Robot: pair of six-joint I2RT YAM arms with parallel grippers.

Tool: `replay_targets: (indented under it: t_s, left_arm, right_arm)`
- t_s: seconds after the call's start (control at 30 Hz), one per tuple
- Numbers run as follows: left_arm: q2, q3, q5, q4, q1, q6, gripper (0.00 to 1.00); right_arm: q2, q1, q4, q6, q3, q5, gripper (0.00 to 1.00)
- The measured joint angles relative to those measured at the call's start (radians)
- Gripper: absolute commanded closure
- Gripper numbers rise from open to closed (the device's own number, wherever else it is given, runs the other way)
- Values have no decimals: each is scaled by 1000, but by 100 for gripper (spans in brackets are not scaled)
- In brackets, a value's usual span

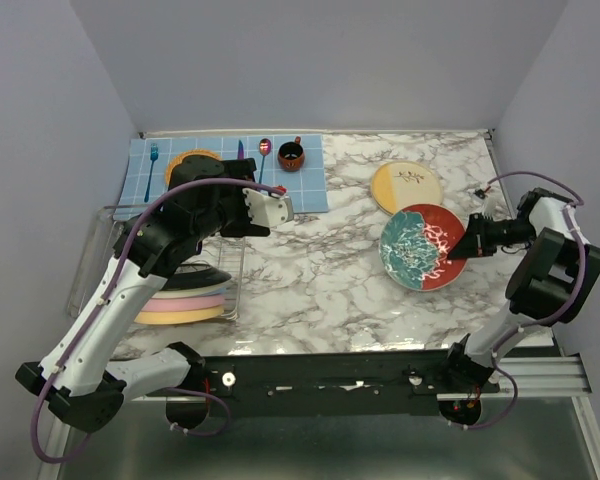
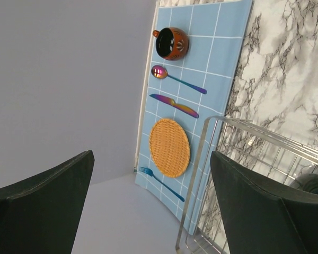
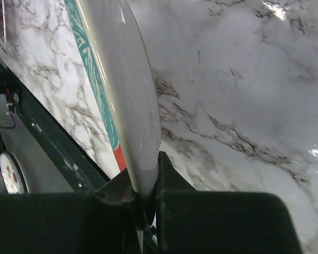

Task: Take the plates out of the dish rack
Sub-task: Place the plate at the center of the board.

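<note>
Fingers (image 2: 265, 211) of your left gripper (image 1: 280, 210) stand spread over the rack (image 1: 232, 280), where plates (image 1: 180, 305) lie waiting. Your right gripper (image 1: 467, 245) pinches the teal plate (image 1: 415, 250) by its rim, near the cream plate (image 1: 407, 187) on the table (image 1: 320, 270). You look mid-placement: lower it flat, then release.

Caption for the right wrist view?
Right end effector pinches the teal-and-red plate by its rim over the marble table.
</note>
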Motion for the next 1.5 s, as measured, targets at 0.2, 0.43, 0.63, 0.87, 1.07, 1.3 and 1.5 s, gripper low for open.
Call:
replay_targets:
  t_s: [0.2,0.43,0.63,0.87,1.07,1.3,1.5]
  left_arm:
    - [2,0,0,0,0,0,1]
    - [7,-17,0,2,0,1,1]
    - [7,-42,0,2,0,5,1]
    - [8,-54,0,4,0,7,1]
    - [13,-54,0,5,0,9,1]
    - [14,-65,0,5,0,9,1]
    - [14,-74,0,4,-2,13,1]
  right_arm:
    - [46,-67,-47,-159,0,8,99]
    - [94,-80,-65,-228,-1,26,99]
    - [149,-100,-65,-247,-11,58,99]
    - [197,-113,-64,-247,-11,72,99]
    - [244,-127,-84,-241,7,69,95]
    - [282,-131,-101,-219,34,69,78]
    - [293,-134,-106,-188,49,65,69]
